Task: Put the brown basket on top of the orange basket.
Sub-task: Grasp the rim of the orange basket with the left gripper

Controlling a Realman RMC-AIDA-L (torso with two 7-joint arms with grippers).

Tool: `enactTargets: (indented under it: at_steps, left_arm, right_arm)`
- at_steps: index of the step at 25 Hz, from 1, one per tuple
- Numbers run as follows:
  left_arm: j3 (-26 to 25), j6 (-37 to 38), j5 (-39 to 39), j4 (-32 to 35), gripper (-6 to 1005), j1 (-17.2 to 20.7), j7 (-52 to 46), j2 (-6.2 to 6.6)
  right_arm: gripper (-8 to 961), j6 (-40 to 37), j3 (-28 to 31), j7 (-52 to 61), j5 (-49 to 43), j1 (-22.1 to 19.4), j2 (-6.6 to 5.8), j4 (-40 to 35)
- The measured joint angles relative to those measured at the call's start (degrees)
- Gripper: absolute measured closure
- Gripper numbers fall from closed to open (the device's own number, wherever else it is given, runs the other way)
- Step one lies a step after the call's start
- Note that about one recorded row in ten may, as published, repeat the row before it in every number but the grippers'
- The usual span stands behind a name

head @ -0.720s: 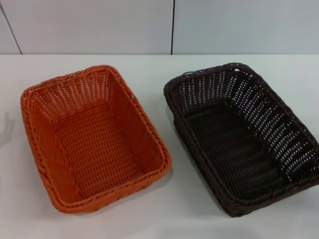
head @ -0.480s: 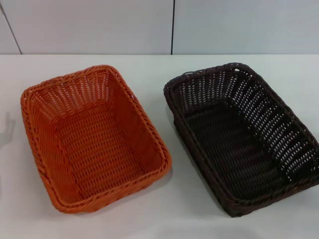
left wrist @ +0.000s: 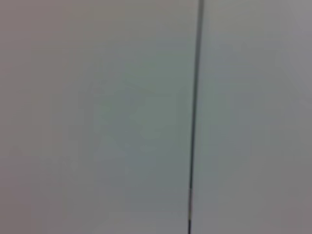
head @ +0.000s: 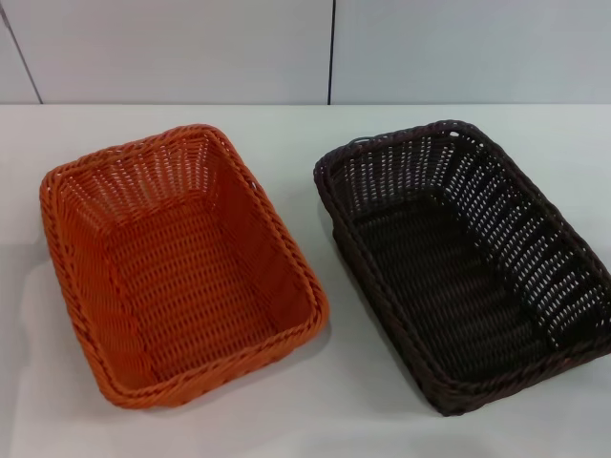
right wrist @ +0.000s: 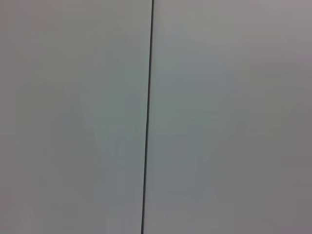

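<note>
Table (head: 315,420) fills my head view, pale and white, running back to a light wall (head: 172,48) with a thin dark seam (head: 331,52) down it. On the right, the brown basket (head: 465,262) sits upright on the surface, angled so one corner reaches toward the near right edge of the view. On the left, the orange basket (head: 177,262) also stands upright, its long sides slanting, one short end far and the other near. The two are near each other but apart, a strip of bare table between them, and the brown one has not been stacked on the orange one. Neither of my grippers appears anywhere, so I cannot tell how wide either stands. Both my wrist views face only the pale panel (left wrist: 97,117) and a dark seam (right wrist: 147,117).
</note>
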Motion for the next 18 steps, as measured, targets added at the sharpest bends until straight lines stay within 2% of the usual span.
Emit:
enactTargets:
  at_steps: [3, 4, 5, 6, 7, 8, 9, 10, 11, 13, 14, 15, 17, 18]
  left_arm:
    - [-0.8, -5.2, 0.0, -4.2, 189, -0.8, 5.1, 0.57]
    - [-2.8, -12.1, 0.0, -8.2, 190, -1.6, 8.8, 1.3]
    - [-2.8, -12.1, 0.0, -8.2, 190, -1.6, 8.8, 1.3]
    - [-4.4, -15.4, 0.1, -10.0, 190, -2.1, 10.9, 1.69]
    - [-9.1, -25.6, 0.0, -15.3, 190, -2.9, 15.4, 2.39]
    - [-9.1, -25.6, 0.0, -15.3, 190, -2.9, 15.4, 2.39]
    - [-14.9, -38.9, 0.1, -22.1, 190, -3.0, 19.2, 3.23]
    - [-14.9, -38.9, 0.1, -22.1, 190, -3.0, 19.2, 3.23]
    - [-17.5, -44.0, 0.1, -25.1, 190, -2.7, 20.3, 3.53]
    - [-25.5, -58.4, 0.5, -33.6, 190, -1.9, 24.1, 3.97]
    - [-32.1, -68.9, 1.2, -39.1, 189, -1.4, 27.5, 3.58]
    - [-32.1, -68.9, 1.2, -39.1, 189, -1.4, 27.5, 3.58]
    - [-39.8, -79.6, 2.3, -43.7, 189, -1.4, 31.4, 2.7]
    - [-39.8, -79.6, 2.3, -43.7, 189, -1.4, 31.4, 2.7]
  right_arm:
    - [126, -1.5, 0.3, 0.0, 0.0, 0.2, -0.2, -0.1]
    - [126, -1.7, 0.6, 0.0, 0.0, 0.2, -0.24, -0.1]
    - [126, -1.1, 0.7, -0.1, 0.0, 0.2, -0.23, -0.2]
    - [126, -0.3, 0.8, -0.3, 0.0, 0.2, -0.22, -0.2]
    - [126, 0.6, 0.8, -0.4, 0.0, 0.2, -0.19, -0.3]
    - [126, 1.3, 0.9, -0.4, 0.0, 0.2, -0.17, -0.5]
    - [126, 1.8, 1.2, -0.4, 0.0, 0.2, -0.15, -0.9]
    - [126, 1.8, 1.2, -0.4, 0.0, 0.2, -0.15, -0.9]
    - [126, 1.9, 2.0, -0.4, 0.0, 0.4, -0.13, -1.4]
    - [126, 1.8, 2.3, -0.4, 0.0, 0.6, -0.1, -1.6]
    - [126, 1.6, 2.8, -0.5, 0.0, 1.0, 0.0, -1.9]
    - [126, 1.6, 2.8, -0.5, 0.0, 1.1, 0.03, -2.2]
    - [126, 1.6, 2.8, -0.5, 0.0, 1.1, 0.06, -2.6]
    - [126, 1.6, 2.8, -0.5, 0.0, 1.0, 0.09, -3.2]
